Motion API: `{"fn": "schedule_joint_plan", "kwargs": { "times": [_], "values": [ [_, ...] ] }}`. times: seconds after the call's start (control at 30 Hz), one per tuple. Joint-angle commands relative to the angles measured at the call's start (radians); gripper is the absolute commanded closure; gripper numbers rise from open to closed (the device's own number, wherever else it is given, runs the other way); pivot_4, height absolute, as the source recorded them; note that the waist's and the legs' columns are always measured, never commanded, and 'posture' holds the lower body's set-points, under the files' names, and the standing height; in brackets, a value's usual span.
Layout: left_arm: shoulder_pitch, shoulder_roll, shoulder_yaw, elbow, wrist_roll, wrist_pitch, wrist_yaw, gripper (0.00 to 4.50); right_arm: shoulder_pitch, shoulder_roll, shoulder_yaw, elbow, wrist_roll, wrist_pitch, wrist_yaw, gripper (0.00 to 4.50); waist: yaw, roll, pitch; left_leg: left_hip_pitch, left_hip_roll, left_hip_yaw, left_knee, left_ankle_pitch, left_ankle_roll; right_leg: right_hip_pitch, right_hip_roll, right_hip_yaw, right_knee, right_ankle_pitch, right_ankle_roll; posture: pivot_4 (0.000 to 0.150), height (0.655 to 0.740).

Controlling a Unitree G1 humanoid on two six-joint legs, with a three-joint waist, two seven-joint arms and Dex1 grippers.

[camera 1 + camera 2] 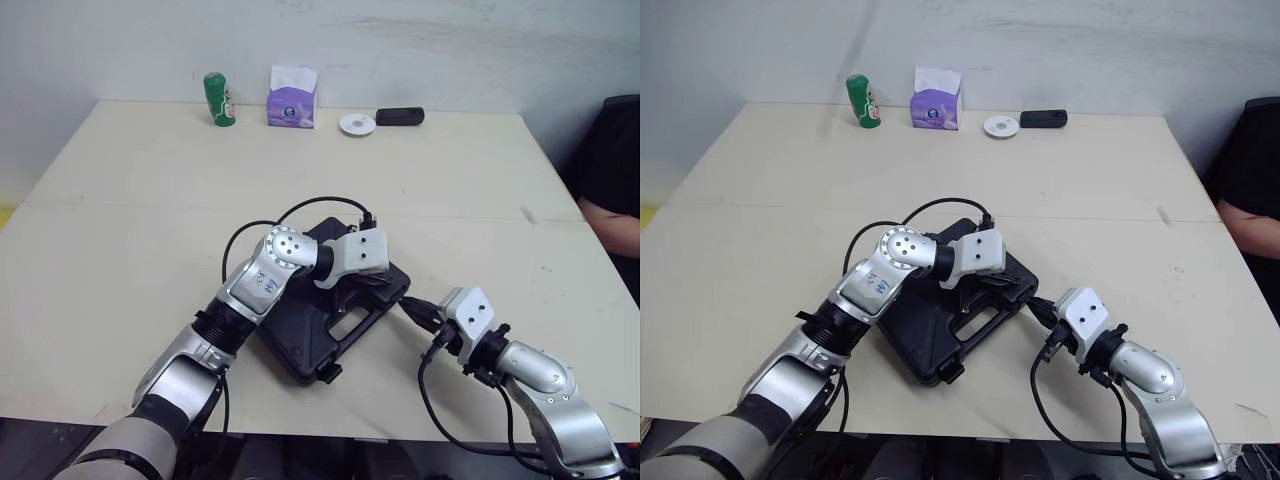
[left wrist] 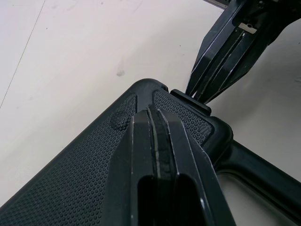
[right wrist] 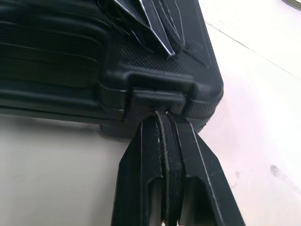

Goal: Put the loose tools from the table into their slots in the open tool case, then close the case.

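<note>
We see the black tool case (image 1: 300,345) lying closed on the desk (image 1: 150,230), its lid pebbled, directly under our left pincer (image 2: 153,112), whose fingers are pressed together on the lid. Our right pincer (image 3: 162,115), likewise narrow and empty, touches the case's latch (image 3: 155,97) with its tip.

Tool case (image 1: 305,352): blk; lid w/ fine raised-dot stipple, side walls plain blk. Table (image 1: 150,200): pale cream, no pattern. Left gripper (image 2: 153,113) + right gripper (image 3: 162,115): glossy blk. Wrist housings (image 1: 358,252): white. Forearms (image 1: 250,290): silver-grey. Cables (image 1: 300,209): blk. Can (image 1: 219,99): green, white/red label. Tissue box (image 1: 292,106): purple, white tissue on top. Disc (image 1: 357,124): white. Flat device (image 1: 400,116): blk. Wall (image 1: 450,50): off-white
</note>
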Motion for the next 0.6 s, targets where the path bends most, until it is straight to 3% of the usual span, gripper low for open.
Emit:
{"fn": "schedule_joint_plan", "kwargs": {
  "times": [0.03, 0.6],
  "values": [
    [0.076, 0.022, -0.086, 0.068, 0.061, 0.080, -0.020, 4.49, -0.023, -0.010, -0.021, -0.061, 0.031, -0.009, 0.015, 4.50, 0.000, 0.000, -0.001, 0.000, 0.000, 0.000, 0.000, 0.000, 0.000, 0.000, 0.000, 0.000, 0.000, 0.000, 0.000, 0.150, 0.7400],
    [0.108, 0.059, -0.113, 0.058, 0.077, 0.135, -0.027, 4.49, -0.055, -0.032, -0.003, -0.067, 0.064, 0.029, 0.080, 4.50, -0.019, 0.002, -0.009, 0.001, 0.001, -0.001, -0.002, -0.002, 0.002, 0.002, 0.000, 0.000, -0.003, 0.000, 0.000, 0.150, 0.7400]
  ]
}}
